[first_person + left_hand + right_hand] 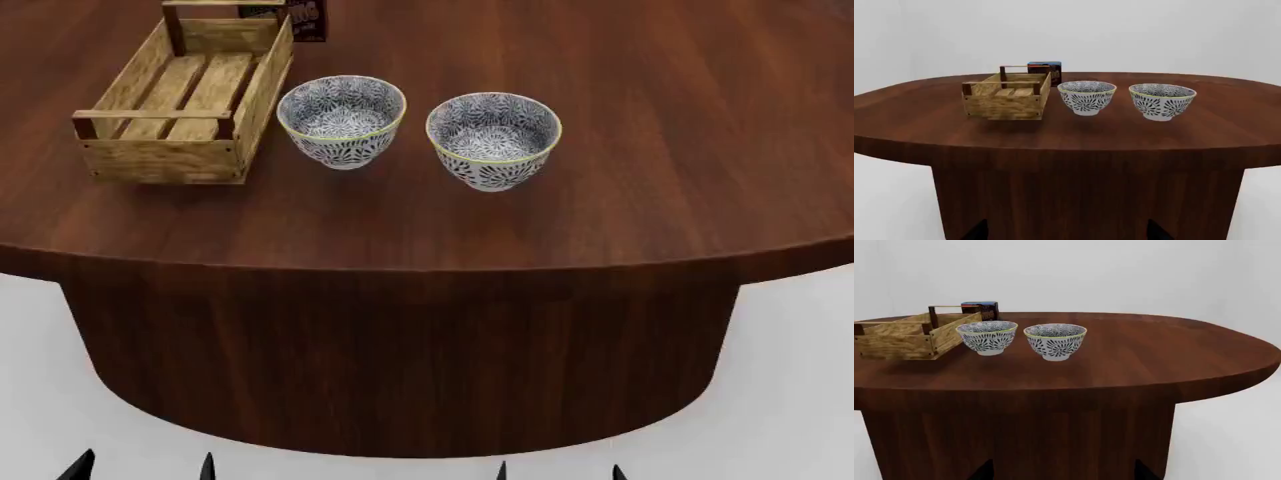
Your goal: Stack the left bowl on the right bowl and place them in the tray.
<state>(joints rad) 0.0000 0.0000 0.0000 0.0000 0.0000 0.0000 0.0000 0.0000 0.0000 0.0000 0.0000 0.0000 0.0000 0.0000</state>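
I am looking at a dark wooden table (pixel 641 180) that is carrying four things. The tray (pixel 186 95) is sitting toward its left edge, with the left bowl (pixel 342 121) just beside it and the right bowl (pixel 493 139) near that. A pudding box (pixel 306 17) is standing behind the tray's far end.

We see only dark tips of the left fingers (pixel 83 463) and right fingers (pixel 502 470), cut by the head view's lower edge; their spread is unreadable. The pudding box (pixel 304 17) is half hidden behind the tray (pixel 262 85), its print illegible.
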